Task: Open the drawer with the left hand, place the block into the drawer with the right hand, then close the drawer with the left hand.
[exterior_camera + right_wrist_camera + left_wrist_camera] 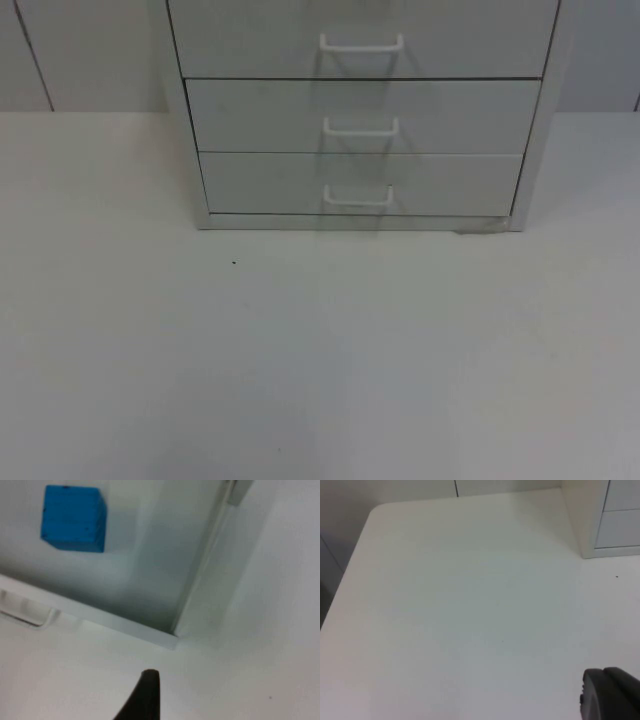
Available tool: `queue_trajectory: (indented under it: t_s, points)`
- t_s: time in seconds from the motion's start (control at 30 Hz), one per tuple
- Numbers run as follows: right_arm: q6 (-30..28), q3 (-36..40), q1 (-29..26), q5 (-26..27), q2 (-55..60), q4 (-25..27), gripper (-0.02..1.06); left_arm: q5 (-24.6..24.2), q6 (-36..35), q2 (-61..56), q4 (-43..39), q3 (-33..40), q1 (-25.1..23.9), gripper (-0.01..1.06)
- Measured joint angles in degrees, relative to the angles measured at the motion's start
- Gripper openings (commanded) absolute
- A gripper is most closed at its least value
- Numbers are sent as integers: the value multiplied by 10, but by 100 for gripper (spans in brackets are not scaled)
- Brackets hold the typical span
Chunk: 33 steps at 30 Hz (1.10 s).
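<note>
Light is soft and even, a bit dim. The desk [320, 380] shows no glare. The blue block [74, 518] looks slightly blurred, with a faint shadow beside it.

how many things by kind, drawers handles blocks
drawers: 4, top drawer, two middle drawers, bottom drawer
handles: 4, white, one on each drawer front
blue block: 1, lying inside an open drawer, seen from the right wrist
total: 9
</note>
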<state>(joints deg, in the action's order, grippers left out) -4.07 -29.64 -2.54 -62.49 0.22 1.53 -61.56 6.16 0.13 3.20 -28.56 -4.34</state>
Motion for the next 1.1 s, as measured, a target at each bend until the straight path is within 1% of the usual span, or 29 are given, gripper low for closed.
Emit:
queue_trajectory:
  t_s: [0.03,0.07,0.1,0.13,0.17,0.2,0.23,0.27,0.33,0.7,1.1]
  points:
    - [0,0,0,0,0,-3,88,0,0,0,0,0,0,4]
    - [0,0,0,0,0,-3,92,0,0,0,0,0,0,17]
    - [1,0,0,0,0,-8,92,-1,-1,0,0,0,0,17]
    - [1,0,0,0,0,-10,95,-1,-3,0,0,0,0,26]
    - [2,0,4,0,0,-11,100,-1,-7,0,0,0,0,38]
    - [2,0,11,0,0,-11,105,-1,-18,0,0,0,0,58]
    - [2,0,11,0,0,-11,105,-1,-18,0,0,0,0,76]
    - [2,0,15,0,0,-11,105,-1,-24,0,0,0,0,76]
    - [2,0,24,0,0,-11,105,-1,-32,0,0,0,0,104]
    - [10,0,25,0,0,-24,105,-1,-37,0,0,0,0,105]
    - [11,0,25,0,0,-25,105,-1,-37,0,0,0,0,105]
